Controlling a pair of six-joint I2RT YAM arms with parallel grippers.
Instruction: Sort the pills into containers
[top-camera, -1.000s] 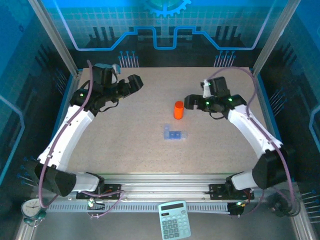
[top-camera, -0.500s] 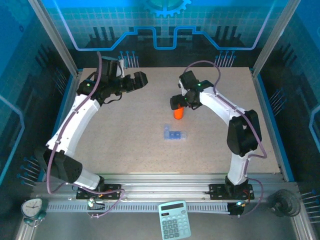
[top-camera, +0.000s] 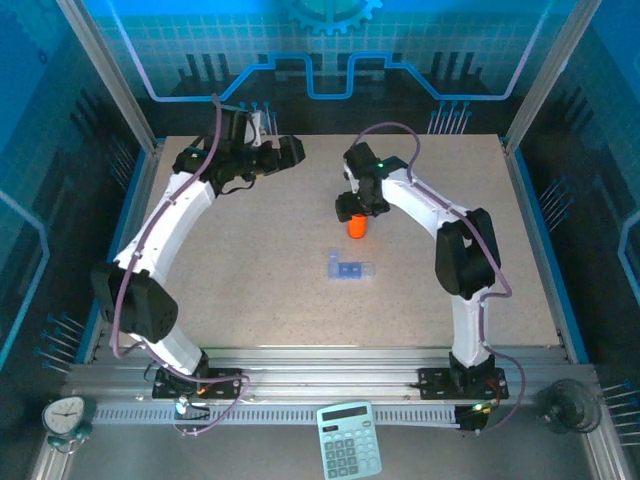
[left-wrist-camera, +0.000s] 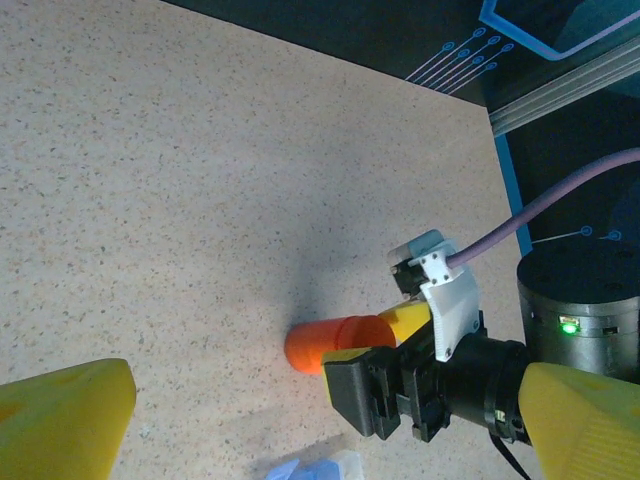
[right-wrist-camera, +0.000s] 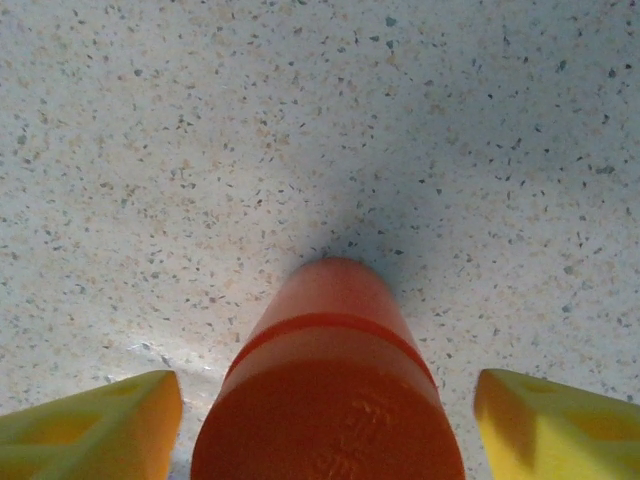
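An orange bottle with a round cap stands upright mid-table. My right gripper hangs over it. In the right wrist view the bottle sits between the yellow fingers, with a narrow gap on each side, so the right gripper is open around it. The containers, a translucent blue pill box, lie flat just nearer than the bottle. My left gripper is open at the far left, with nothing between its fingers; its view takes in the bottle and the pill box's edge. No pills are visible.
The table's bare speckled top stretches left of the bottle. A calculator and a small clock lie off the table on the near ledge. Frame posts stand at the far corners.
My right arm swung left from the table's right side to the orange bottle, and its jaws narrowed around it. The left gripper shifted a little to the right.
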